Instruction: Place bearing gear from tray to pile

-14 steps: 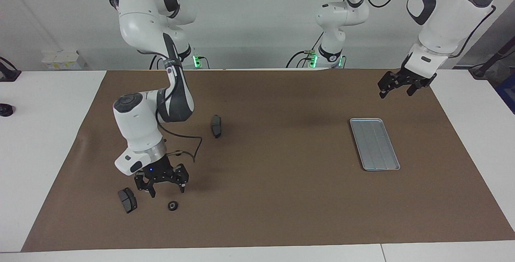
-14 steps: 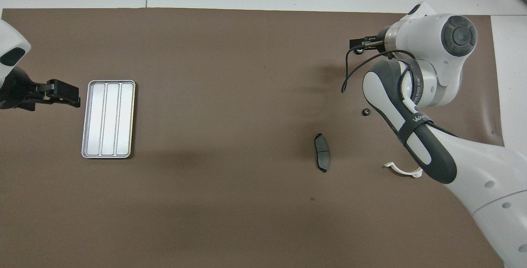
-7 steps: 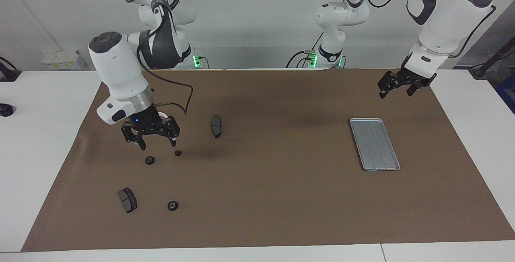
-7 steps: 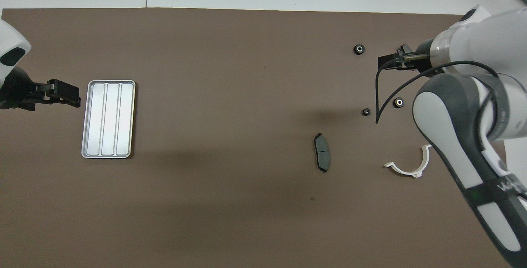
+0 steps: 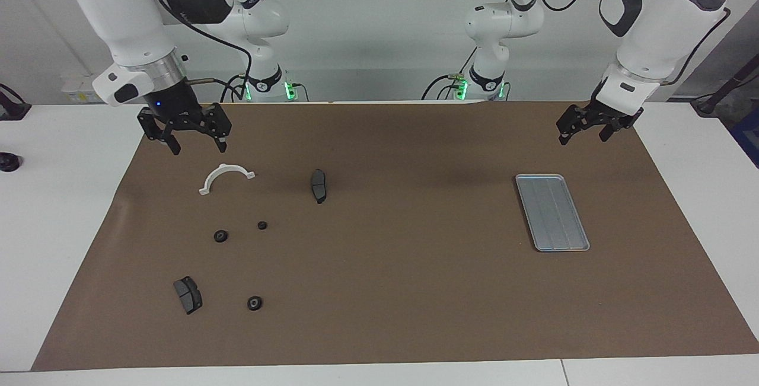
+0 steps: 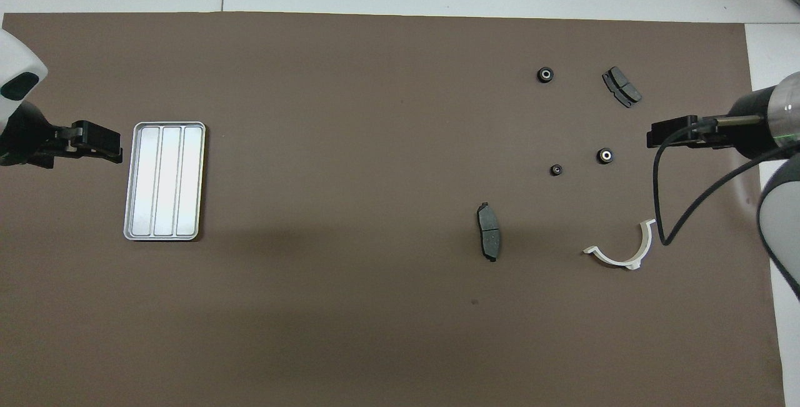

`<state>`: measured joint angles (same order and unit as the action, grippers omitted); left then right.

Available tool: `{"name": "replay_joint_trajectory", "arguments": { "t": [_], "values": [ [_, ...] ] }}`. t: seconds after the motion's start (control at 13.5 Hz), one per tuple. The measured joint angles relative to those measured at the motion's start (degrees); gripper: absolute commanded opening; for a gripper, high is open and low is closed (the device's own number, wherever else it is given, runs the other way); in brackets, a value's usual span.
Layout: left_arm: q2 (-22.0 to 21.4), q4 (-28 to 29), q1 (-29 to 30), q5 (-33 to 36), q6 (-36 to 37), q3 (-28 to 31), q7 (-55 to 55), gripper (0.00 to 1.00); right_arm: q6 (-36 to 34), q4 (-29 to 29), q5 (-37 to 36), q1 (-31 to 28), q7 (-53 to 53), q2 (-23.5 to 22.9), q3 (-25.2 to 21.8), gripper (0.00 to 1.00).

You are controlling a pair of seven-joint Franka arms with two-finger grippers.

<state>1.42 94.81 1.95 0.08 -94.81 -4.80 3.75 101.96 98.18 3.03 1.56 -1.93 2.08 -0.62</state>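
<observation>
Facing view: the right tool (image 5: 193, 140) hangs spread and empty over the surface (image 5: 403, 291) near the white bracket (image 5: 226, 177); the left tool (image 5: 584, 131), also spread, waits above the tray (image 5: 552, 212).

Overhead view: three bearing gears (image 6: 545, 74) lie among the brake pads (image 6: 489, 240), well apart from the bare tray (image 6: 164, 180).

You're looking at a broad brown flat mat (image 5: 391, 291) lying across the white tabletop (image 5: 59, 208). At the right arm's end, a small black round object (image 5: 7, 162) is sitting on the bare white surface, and a low white box (image 5: 89, 88) is resting nearer to the robots, by the wall.
</observation>
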Motion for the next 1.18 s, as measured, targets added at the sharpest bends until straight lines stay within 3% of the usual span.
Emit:
{"name": "replay_joint_trajectory", "arguments": {
  "t": [0.44,0.74,1.18],
  "values": [
    [0.00,0.00,0.00,0.00,0.00,0.00,0.00,1.00,-8.83,-2.11,-1.03,0.29,-1.47,2.83,0.42,1.00],
    [0.00,0.01,0.00,0.00,0.00,0.02,0.00,1.00,-10.68,-5.00,-1.78,0.34,-1.50,1.35,0.65,1.00],
    [0.00,0.01,0.00,0.00,0.00,0.00,0.00,1.00,-11.83,-4.00,-3.91,0.54,-1.80,1.06,0.94,1.00]
  ]
}}
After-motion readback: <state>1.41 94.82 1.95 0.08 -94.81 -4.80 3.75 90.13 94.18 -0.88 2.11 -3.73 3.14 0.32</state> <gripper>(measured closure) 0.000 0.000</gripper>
